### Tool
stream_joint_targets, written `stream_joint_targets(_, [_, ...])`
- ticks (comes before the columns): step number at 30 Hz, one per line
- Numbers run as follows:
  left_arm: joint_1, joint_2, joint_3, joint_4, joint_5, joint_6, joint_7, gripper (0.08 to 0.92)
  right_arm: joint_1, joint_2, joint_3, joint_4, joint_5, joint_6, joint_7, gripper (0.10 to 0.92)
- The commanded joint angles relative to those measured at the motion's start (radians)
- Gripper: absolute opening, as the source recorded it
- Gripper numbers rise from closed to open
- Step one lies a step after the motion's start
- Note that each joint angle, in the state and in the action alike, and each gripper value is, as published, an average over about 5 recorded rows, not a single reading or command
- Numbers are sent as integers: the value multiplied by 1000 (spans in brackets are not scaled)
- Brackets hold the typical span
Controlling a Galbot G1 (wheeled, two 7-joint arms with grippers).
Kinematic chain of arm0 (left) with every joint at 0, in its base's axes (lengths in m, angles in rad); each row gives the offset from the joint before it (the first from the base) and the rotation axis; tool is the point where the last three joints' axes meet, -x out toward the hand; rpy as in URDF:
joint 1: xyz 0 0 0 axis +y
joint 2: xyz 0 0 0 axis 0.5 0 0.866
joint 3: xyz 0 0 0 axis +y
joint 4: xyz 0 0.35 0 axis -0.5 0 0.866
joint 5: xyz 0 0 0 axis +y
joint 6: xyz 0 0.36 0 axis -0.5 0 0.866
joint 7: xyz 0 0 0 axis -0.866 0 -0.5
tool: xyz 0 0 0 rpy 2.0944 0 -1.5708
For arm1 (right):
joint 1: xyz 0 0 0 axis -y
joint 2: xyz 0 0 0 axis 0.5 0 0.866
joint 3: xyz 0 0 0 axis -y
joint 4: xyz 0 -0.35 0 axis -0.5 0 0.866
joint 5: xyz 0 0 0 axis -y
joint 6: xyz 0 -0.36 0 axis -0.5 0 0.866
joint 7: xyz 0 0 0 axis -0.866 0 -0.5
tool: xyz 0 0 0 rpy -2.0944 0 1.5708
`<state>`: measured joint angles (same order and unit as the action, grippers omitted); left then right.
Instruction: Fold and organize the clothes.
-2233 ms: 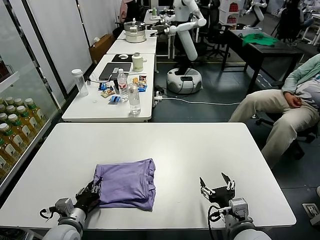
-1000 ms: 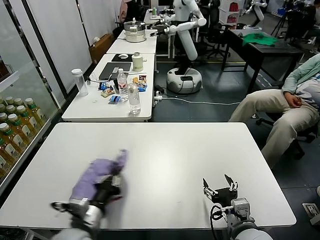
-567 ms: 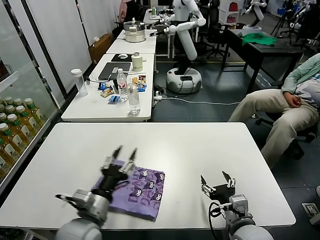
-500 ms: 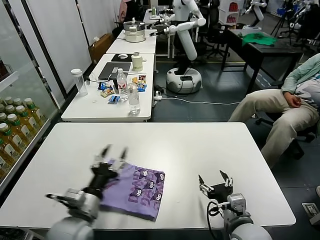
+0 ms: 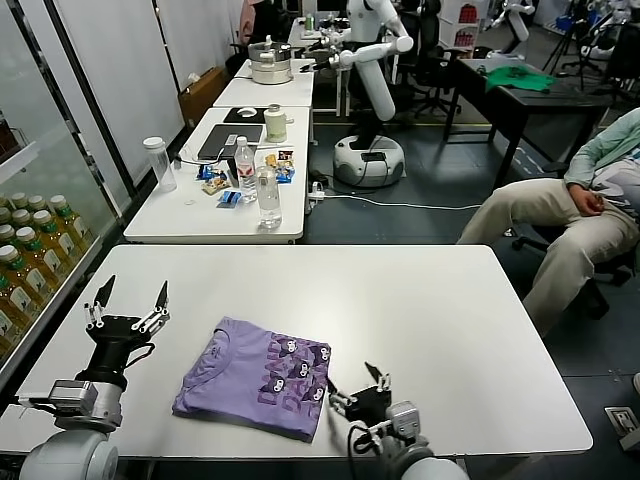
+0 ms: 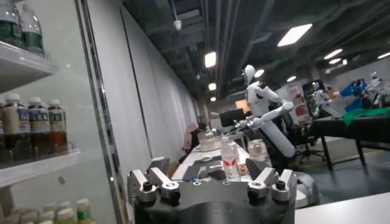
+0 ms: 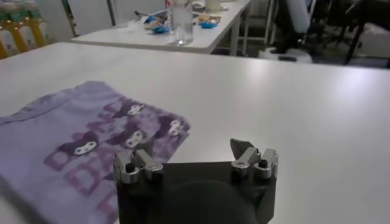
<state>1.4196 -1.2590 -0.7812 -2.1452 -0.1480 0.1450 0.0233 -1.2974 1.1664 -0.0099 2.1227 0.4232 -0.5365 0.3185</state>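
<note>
The clothes are one lavender T-shirt (image 5: 256,377), folded into a rough rectangle near the front of the white table (image 5: 420,300). Its small dark-and-white printed figures face up. My left gripper (image 5: 128,301) is raised to the left of the shirt, clear of it, fingers spread and pointing upward; in the left wrist view the left gripper (image 6: 210,178) is open with nothing between its fingers. My right gripper (image 5: 353,389) sits low at the shirt's right edge. In the right wrist view the right gripper (image 7: 195,153) is open and empty, with the T-shirt (image 7: 85,137) just beyond it.
Behind my table stands a second white table (image 5: 190,225) with water bottles (image 5: 268,196) and snacks. A glass cabinet of drink bottles (image 5: 30,250) lines the left side. A seated person (image 5: 560,215) is at the right. A green garment (image 5: 518,78) lies on a far dark table.
My left gripper opened, let go of the shirt and drew back to the left and upward. The shirt now lies flat, print up. My right gripper moved left to the shirt's edge.
</note>
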Motion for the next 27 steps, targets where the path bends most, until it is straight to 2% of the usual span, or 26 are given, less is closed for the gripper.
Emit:
stream_joint_targets(1, [5,5,-72,44,26,-63,9,823,44,62,-144,-92,146,31,102,823])
stream_joint_targets(5, [7,4,-73,49,22,-66,8,823,58,81,-138,-111,188,49,126,778])
stream_joint_targets(17, [7,-12,-51,59,23,-84,10,823,75,90,-106,-123,236,73,110,439])
stream_joint_targets(22, [12,-8,-56,65,23,-91,10,823,99,43,5,-33,237,75,91,292])
stream_joint_targets(27, [10,-10,-48,80,26,-109,13,823,99,-89,249,67,245,25,9,152])
